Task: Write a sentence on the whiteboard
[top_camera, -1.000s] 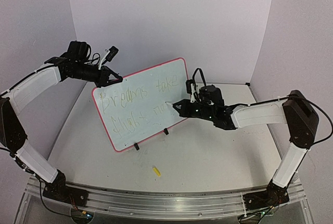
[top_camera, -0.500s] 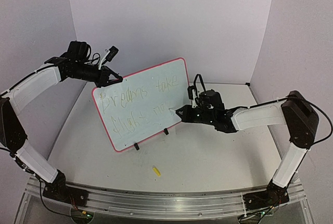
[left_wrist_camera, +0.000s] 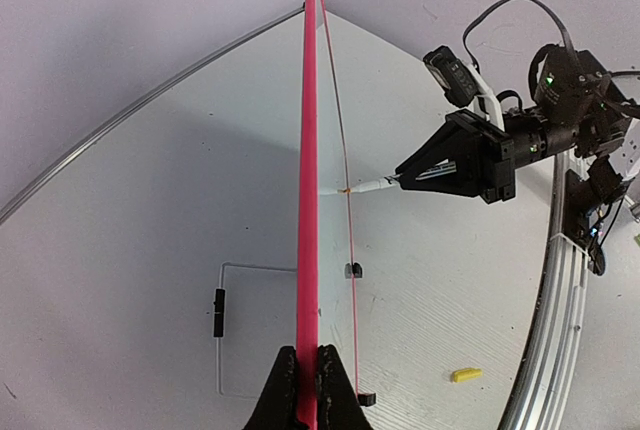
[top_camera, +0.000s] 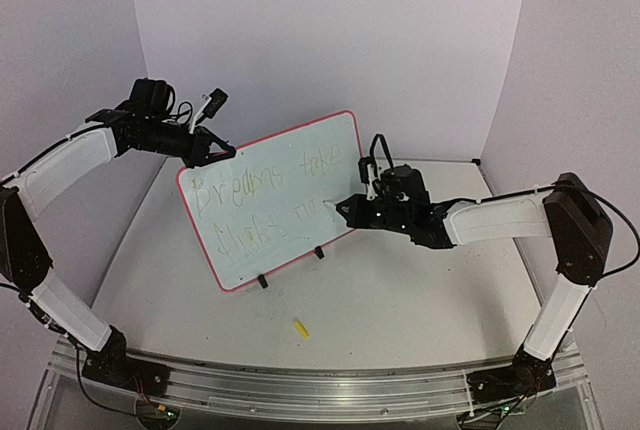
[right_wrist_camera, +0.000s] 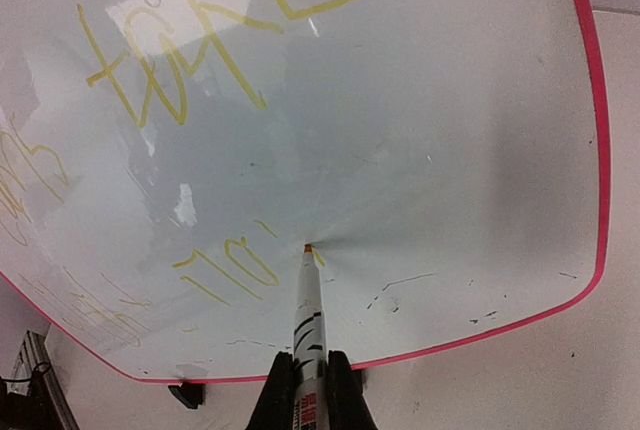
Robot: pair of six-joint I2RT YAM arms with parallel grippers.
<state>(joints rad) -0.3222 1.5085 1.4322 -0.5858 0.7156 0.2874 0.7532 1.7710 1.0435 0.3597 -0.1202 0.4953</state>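
Note:
The whiteboard point(top_camera: 290, 175), pink-edged, stands tilted on the table with yellow words in two lines on it. My left gripper point(top_camera: 203, 149) is shut on its upper left edge; in the left wrist view the fingers point(left_wrist_camera: 286, 390) pinch the pink rim point(left_wrist_camera: 310, 200) seen edge-on. My right gripper point(top_camera: 347, 208) is shut on a white marker point(right_wrist_camera: 309, 305). The marker's orange tip touches the whiteboard point(right_wrist_camera: 420, 100) just right of the yellow strokes point(right_wrist_camera: 235, 258) of the lower line. The marker point(left_wrist_camera: 368, 187) also shows in the left wrist view, meeting the board's face.
A small yellow marker cap point(top_camera: 300, 328) lies on the table in front of the board, also seen as the cap point(left_wrist_camera: 465, 375). Two black clip feet point(top_camera: 262, 281) hold the board's lower edge. Purple walls enclose the table at the back and sides.
The right gripper dipped down and right along the board with the marker, then came back up a little. The left arm and the board have not moved.

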